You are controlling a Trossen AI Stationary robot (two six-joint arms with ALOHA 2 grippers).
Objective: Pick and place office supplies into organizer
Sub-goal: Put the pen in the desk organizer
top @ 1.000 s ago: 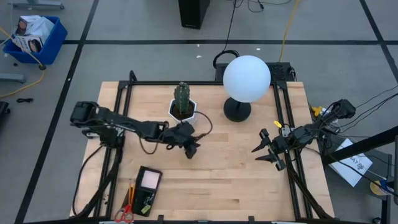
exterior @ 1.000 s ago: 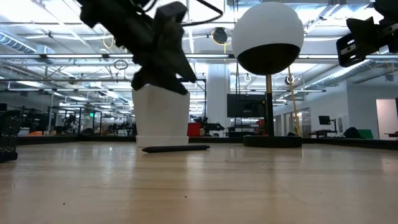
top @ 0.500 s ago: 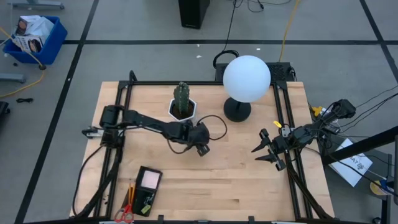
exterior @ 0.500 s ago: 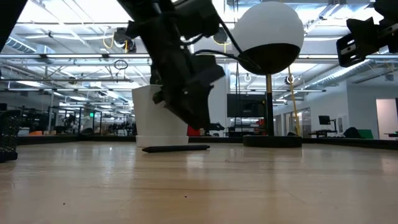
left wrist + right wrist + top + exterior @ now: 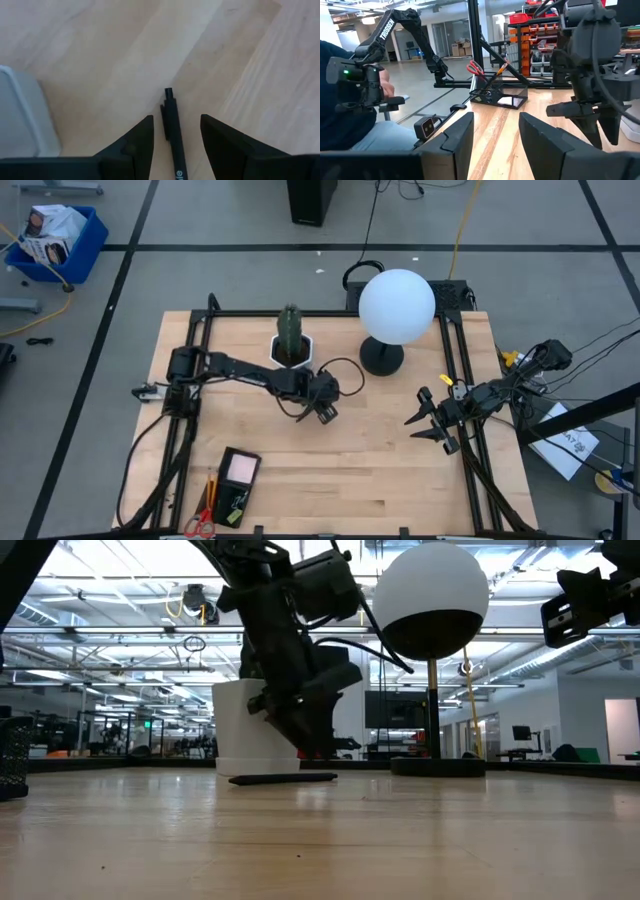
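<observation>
The left gripper (image 5: 324,410) hangs near the middle of the pale wooden table (image 5: 380,470), fingers spread to either side of a thin black pen (image 5: 175,140) lying flat on the boards. Just behind it stands the white faceted pot (image 5: 294,357) with its green cactus (image 5: 289,329); right of that is the white globe lamp (image 5: 396,305). The black mesh organizer (image 5: 233,482) sits at the front left corner. The right gripper (image 5: 425,423) waits, fingers apart, at the right edge.

I count one thin black pen (image 5: 173,134) lying on the pale wooden table (image 5: 380,470) — one black mesh organizer (image 5: 236,482), too. One green cactus in a white faceted pot (image 5: 292,345), one white globe lamp (image 5: 396,305), and my two arms.
</observation>
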